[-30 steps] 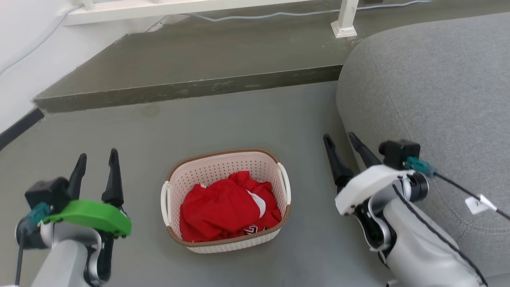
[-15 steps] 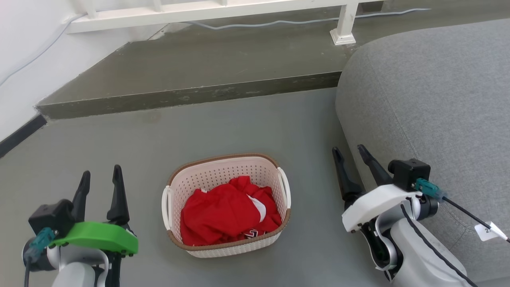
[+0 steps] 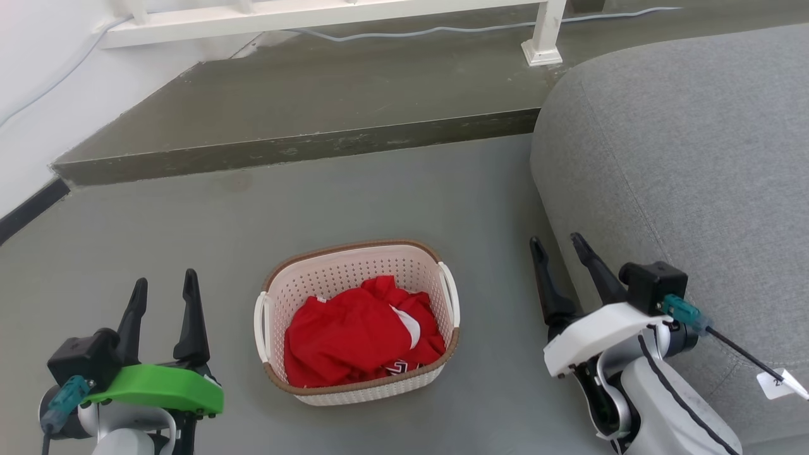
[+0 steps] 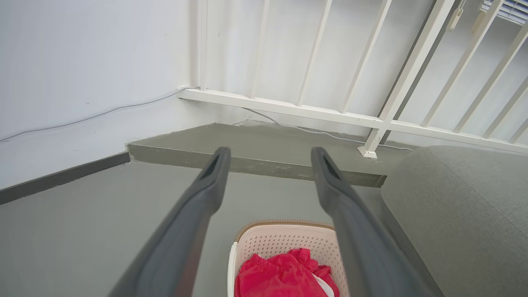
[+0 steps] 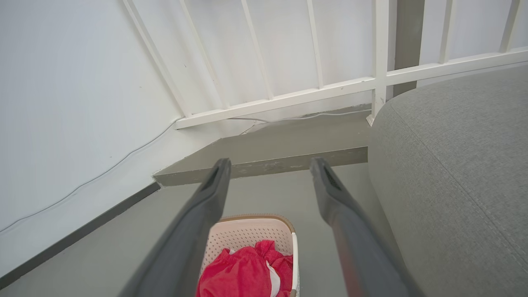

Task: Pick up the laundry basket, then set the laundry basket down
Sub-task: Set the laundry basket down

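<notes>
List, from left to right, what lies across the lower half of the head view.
left gripper, open, on the green-capped wrist → laundry basket on the floor, with red clothing in it → right gripper, open, on the white-capped wrist

One laundry basket (image 3: 341, 272), with two white loop handles (image 3: 450, 292). One bundle of red cloth (image 3: 354, 335) inside, can't tell if more than one garment. Two grippers, left gripper (image 3: 165, 278) and right gripper (image 3: 557, 239), two dark fingers (image 3: 191, 309) each, four total. One grey sofa (image 3: 682, 158). One raised step (image 3: 284, 151). One white railing (image 3: 316, 14). One pale cable (image 3: 442, 29) along the step.
</notes>
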You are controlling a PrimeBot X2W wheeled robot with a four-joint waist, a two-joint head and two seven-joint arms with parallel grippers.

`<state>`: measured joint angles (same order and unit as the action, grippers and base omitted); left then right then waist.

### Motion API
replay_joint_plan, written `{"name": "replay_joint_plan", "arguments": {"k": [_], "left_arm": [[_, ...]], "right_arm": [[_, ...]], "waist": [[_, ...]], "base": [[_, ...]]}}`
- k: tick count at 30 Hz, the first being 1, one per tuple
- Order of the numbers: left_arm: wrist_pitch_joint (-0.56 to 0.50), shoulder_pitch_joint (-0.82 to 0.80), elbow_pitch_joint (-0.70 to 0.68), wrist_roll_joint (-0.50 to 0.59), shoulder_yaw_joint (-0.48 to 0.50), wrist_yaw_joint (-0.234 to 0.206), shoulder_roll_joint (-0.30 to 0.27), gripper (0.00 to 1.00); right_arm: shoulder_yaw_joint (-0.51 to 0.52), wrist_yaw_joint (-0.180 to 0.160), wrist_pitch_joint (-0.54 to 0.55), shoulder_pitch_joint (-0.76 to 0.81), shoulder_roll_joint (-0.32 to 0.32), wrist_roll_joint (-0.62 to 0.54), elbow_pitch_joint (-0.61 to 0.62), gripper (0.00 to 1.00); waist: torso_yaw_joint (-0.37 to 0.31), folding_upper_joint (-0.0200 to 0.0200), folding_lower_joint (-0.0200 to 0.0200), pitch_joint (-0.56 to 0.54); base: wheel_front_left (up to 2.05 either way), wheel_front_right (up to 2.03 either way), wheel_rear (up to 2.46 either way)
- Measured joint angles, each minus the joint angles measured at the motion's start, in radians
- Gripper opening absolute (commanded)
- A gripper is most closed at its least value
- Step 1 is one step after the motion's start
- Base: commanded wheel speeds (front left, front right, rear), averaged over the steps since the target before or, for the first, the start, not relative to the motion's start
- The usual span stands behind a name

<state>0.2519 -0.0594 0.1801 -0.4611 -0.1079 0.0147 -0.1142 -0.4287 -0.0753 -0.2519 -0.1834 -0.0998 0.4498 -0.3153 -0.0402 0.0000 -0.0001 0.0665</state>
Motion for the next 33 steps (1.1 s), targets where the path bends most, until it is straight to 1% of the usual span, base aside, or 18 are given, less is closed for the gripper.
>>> {"name": "replay_joint_plan", "arguments": {"k": [19, 25, 30, 33], "left_arm": [[0.000, 0.035, -0.010, 0.036, 0.040, 0.046, 0.029, 1.00], [0.000, 0.039, -0.010, 0.054, 0.046, 0.056, 0.035, 1.00], [0.000, 0.040, -0.010, 0.062, 0.051, 0.056, 0.038, 1.00], [0.000, 0.040, -0.010, 0.063, 0.057, 0.057, 0.040, 1.00]], "right_arm": [[0.036, 0.031, 0.000, 0.034, 0.018, -0.054, 0.019, 1.00], [0.043, 0.040, 0.000, 0.045, 0.021, -0.082, 0.020, 1.00], [0.047, 0.041, 0.000, 0.046, 0.023, -0.093, 0.022, 1.00], [0.050, 0.049, 0.000, 0.046, 0.025, -0.101, 0.025, 1.00]], "waist": [[-0.001, 0.0000, 0.0000, 0.004], [-0.002, 0.0000, 0.0000, 0.004], [-0.001, 0.0000, 0.0000, 0.004], [0.000, 0.0000, 0.0000, 0.005]], "base": [[0.00, 0.00, 0.00], [0.00, 0.00, 0.00], [0.00, 0.00, 0.00], [0.00, 0.00, 0.00]]}}
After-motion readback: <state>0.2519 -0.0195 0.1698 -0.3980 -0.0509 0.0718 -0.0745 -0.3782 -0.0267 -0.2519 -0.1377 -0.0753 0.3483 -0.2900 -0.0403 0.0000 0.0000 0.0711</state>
